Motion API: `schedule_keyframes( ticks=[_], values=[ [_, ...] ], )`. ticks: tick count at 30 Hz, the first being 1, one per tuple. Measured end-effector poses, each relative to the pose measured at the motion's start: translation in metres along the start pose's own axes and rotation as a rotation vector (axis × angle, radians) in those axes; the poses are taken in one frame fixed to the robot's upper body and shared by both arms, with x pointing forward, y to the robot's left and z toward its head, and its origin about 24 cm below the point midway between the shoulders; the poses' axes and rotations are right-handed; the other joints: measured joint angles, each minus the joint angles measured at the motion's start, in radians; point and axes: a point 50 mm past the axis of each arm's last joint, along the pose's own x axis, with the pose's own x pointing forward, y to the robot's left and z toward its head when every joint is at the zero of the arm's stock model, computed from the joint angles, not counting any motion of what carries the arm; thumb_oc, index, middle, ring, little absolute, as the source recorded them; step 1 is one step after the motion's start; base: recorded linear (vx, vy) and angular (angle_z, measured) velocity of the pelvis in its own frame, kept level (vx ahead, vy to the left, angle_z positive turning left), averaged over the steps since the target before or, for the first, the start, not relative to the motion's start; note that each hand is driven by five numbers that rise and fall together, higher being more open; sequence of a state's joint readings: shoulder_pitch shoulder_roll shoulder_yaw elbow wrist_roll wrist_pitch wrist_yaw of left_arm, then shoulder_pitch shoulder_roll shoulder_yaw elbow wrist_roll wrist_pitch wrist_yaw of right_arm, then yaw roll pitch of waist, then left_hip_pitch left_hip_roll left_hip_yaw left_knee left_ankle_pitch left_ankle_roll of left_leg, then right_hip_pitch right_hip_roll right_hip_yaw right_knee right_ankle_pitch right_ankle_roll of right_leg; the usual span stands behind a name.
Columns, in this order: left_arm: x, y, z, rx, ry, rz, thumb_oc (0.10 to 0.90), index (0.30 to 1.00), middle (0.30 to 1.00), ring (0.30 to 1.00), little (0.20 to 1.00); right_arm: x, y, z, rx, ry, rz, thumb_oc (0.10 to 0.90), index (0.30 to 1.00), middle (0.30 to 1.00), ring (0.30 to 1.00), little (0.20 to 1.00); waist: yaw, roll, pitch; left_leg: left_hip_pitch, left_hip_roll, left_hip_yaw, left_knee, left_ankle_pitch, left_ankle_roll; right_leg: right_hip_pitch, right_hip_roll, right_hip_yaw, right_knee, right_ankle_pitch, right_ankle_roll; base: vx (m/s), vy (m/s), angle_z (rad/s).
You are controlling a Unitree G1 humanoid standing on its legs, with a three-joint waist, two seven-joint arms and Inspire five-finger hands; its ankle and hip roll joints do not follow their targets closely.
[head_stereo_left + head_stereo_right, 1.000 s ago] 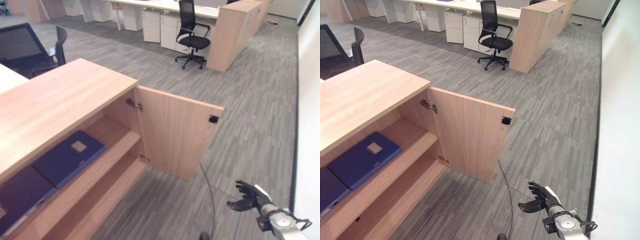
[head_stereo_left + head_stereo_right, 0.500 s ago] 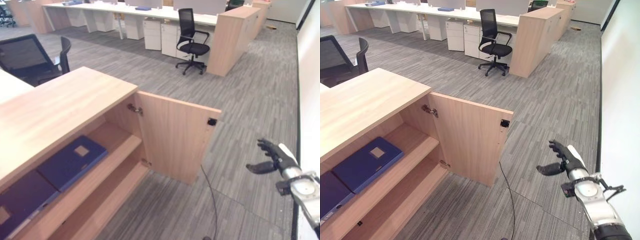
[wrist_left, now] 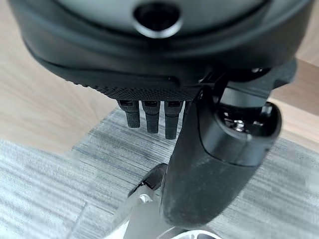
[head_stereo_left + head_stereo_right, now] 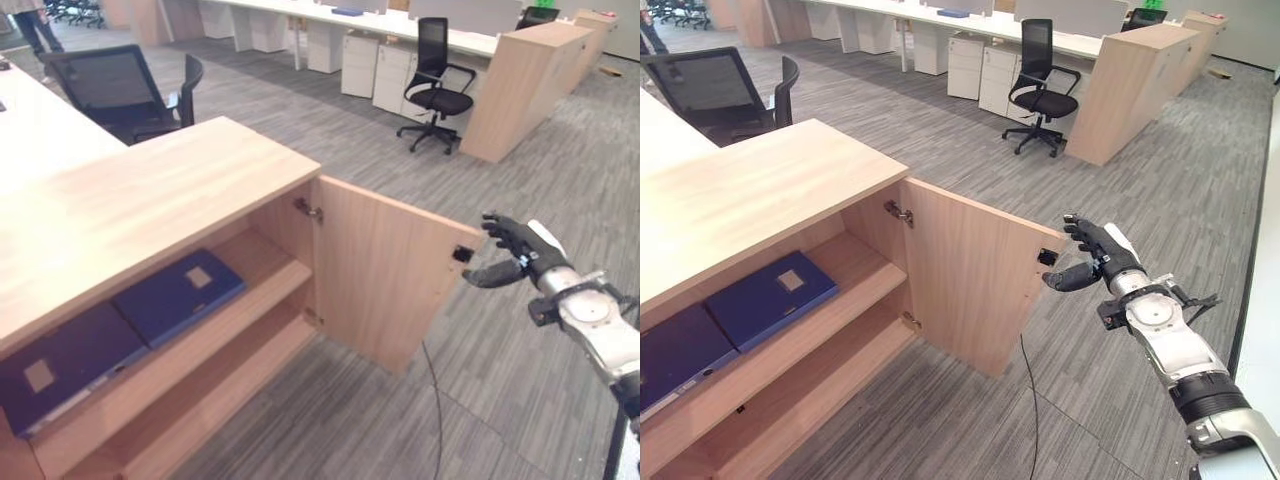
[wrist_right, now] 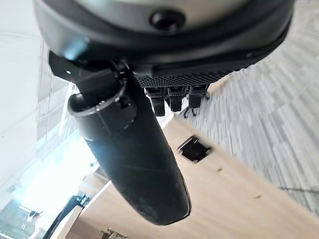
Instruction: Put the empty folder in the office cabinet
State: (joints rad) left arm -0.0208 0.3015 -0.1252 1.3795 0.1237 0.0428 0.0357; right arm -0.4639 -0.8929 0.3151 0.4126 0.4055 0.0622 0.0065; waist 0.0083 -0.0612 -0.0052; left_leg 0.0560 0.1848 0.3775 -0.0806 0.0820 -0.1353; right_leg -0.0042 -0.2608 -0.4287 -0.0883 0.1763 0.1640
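Note:
The wooden office cabinet (image 4: 150,190) stands at the left with its door (image 4: 385,270) swung wide. On its upper shelf lie two dark blue folders side by side, one (image 4: 178,295) nearer the door and one (image 4: 60,360) further left. My right hand (image 4: 1090,255) is raised just beyond the door's free edge, open, with its thumb close to the black latch (image 4: 1047,257). The right wrist view has that hand (image 5: 169,50) over the door's inner face, near the latch (image 5: 194,149). My left hand (image 3: 149,64) hangs open over grey carpet and pale wood.
The lower shelf (image 4: 210,390) is bare. Grey carpet (image 4: 520,400) spreads to the right of the door. A black chair (image 4: 110,90) stands behind the cabinet, another chair (image 4: 437,85) and a tall wooden cabinet (image 4: 525,85) further back. A person's legs (image 4: 30,25) show far left.
My right hand has risen from low over the carpet to the door's free edge beside the latch. The camera has shifted, so the cabinet sits differently in view.

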Motion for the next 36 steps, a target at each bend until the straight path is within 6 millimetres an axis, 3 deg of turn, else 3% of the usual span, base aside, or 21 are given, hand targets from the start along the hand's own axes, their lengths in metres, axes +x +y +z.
schedule_keyframes(
  ticks=[5,12,20,25,32,33,36],
  values=[
    [0.0,-0.002,-0.006,0.01,0.017,-0.008,0.8,0.9,0.9,0.9,0.9,0.016,0.004,0.004,0.066,0.032,0.02,0.8,0.9,0.9,0.9,0.9,0.003,-0.001,0.001,0.0,0.006,-0.005,0.0,0.003,-0.002,0.004,0.006,-0.005,0.0,-0.002,-0.001,0.01,-0.014,0.02],
    [0.0,-0.002,-0.005,0.028,0.018,-0.01,0.8,0.9,0.9,0.9,0.9,0.028,0.001,0.009,0.018,0.074,0.039,0.8,0.9,0.9,0.9,0.9,0.023,-0.009,0.009,-0.004,0.007,-0.019,0.0,0.008,-0.002,0.012,0.007,-0.02,0.0,-0.006,0.005,0.0,-0.003,0.04],
    [0.0,0.003,-0.007,0.043,0.025,-0.021,0.8,0.9,0.9,0.9,0.9,0.033,0.0,0.029,-0.346,0.133,0.239,0.8,0.9,0.9,0.9,0.9,0.017,-0.018,0.015,-0.002,0.012,-0.022,0.0,0.01,-0.005,0.015,0.011,-0.022,0.0,-0.004,0.002,0.0,-0.001,0.01],
    [0.0,0.008,-0.009,0.044,0.026,-0.025,0.8,0.9,0.9,0.9,0.9,0.026,0.009,0.043,-0.471,0.108,0.347,0.8,0.9,0.9,0.9,0.9,0.012,-0.022,0.014,-0.001,0.024,-0.021,0.0,0.014,-0.011,0.015,0.023,-0.022,0.0,-0.006,-0.007,0.0,0.0,0.0],
    [0.0,0.009,-0.011,0.046,0.033,-0.043,0.8,0.9,0.9,0.9,0.9,0.01,0.068,0.082,-0.601,-0.035,0.65,0.8,0.9,0.9,0.9,0.9,-0.011,-0.018,0.011,0.001,0.04,-0.018,0.0,0.02,-0.02,0.015,0.039,-0.019,0.0,-0.006,-0.018,-0.03,0.005,-0.03],
    [0.0,0.009,-0.011,0.049,0.032,-0.044,0.8,0.9,0.9,0.9,0.9,0.0,0.084,0.095,-0.641,-0.08,0.774,0.8,0.9,0.9,0.9,0.9,-0.01,-0.016,0.008,0.007,0.045,-0.018,0.0,0.022,-0.022,0.018,0.044,-0.018,0.0,-0.007,-0.021,0.0,0.0,0.0],
    [0.0,0.01,-0.011,0.044,0.032,-0.042,0.8,0.9,0.9,0.9,0.9,-0.031,0.134,0.101,-0.659,-0.161,1.067,0.8,0.9,0.9,0.9,0.9,-0.003,-0.017,0.006,0.011,0.046,-0.021,0.0,0.022,-0.023,0.025,0.045,-0.021,0.0,-0.008,-0.022,-0.02,-0.006,0.01]
  ],
)
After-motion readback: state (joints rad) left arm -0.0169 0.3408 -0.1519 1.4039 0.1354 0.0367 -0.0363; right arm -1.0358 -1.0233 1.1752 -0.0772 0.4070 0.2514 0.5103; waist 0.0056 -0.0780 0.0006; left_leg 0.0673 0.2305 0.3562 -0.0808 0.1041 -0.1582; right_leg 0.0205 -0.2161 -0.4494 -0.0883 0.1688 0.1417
